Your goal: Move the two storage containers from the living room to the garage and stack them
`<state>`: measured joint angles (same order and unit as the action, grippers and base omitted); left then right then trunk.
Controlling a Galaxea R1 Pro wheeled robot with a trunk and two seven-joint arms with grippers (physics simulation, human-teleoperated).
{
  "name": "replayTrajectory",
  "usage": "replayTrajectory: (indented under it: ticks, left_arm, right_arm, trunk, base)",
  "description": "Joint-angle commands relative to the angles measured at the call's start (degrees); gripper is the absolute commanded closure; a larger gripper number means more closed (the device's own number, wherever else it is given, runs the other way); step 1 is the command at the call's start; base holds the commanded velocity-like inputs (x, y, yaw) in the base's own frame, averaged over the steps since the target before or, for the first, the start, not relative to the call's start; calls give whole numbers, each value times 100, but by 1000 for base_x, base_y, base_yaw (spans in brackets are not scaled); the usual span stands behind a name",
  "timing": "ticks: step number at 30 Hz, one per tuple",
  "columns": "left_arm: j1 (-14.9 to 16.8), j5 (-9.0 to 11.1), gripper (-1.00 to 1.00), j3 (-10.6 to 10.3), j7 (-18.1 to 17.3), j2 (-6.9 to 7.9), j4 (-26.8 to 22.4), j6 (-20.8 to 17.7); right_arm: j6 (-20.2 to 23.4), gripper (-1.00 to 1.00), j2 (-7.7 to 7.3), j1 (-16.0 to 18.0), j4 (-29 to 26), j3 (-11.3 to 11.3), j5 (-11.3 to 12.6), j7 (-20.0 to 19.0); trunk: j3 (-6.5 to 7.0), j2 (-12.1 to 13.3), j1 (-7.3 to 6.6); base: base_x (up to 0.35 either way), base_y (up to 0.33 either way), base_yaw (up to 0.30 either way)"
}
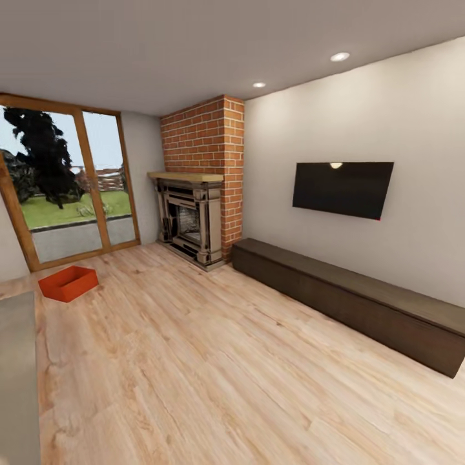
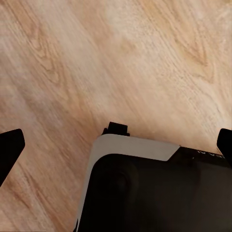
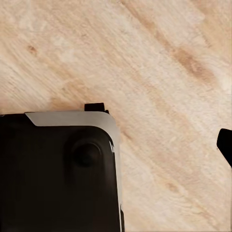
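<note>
Both grippers hang over bare plank floor (image 2: 121, 58), fingers apart, holding nothing. One container (image 1: 68, 283) sits far left by the glass door (image 1: 64, 187). I'd turn the base left, approach square, then lower the arms.

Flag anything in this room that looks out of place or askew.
One red-orange storage container sits alone on the wood floor near the glass door, set at an angle to it. Nothing else looks odd: no spill or damage shows.

Black robot base (image 2: 159, 193) with rounded silver-white edge; black fingertips (image 2: 8, 147).
</note>
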<state>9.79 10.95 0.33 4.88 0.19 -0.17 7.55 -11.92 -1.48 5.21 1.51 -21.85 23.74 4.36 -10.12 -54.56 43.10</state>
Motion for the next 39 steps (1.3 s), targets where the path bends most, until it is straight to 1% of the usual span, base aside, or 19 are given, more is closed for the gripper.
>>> replayTrajectory:
  ticks: [1,8,24,39]
  left_arm:
    - [5,30,-100,1,4,-1,7,19]
    - [5,30,-100,2,4,-1,6,19]
    - [5,22,-100,0,4,-1,7,19]
    - [5,30,-100,-2,4,-1,8,19]
  right_arm:
    - [-29,-100,1,7,16,-48,43,3]
    - [-21,-100,-6,7,16,-56,50,3]
    - [-3,-100,-19,7,16,-101,43,-32]
    - [-19,-100,-2,7,16,-94,43,-23]
  trunk:
    - [-8,-5,4]
    - [-8,-5,4]
    - [-8,-5,4]
    - [-8,-5,4]
  base:
    - [322,0,206]
    - [322,0,67]
    - [322,0,2]
    - [322,0,0]
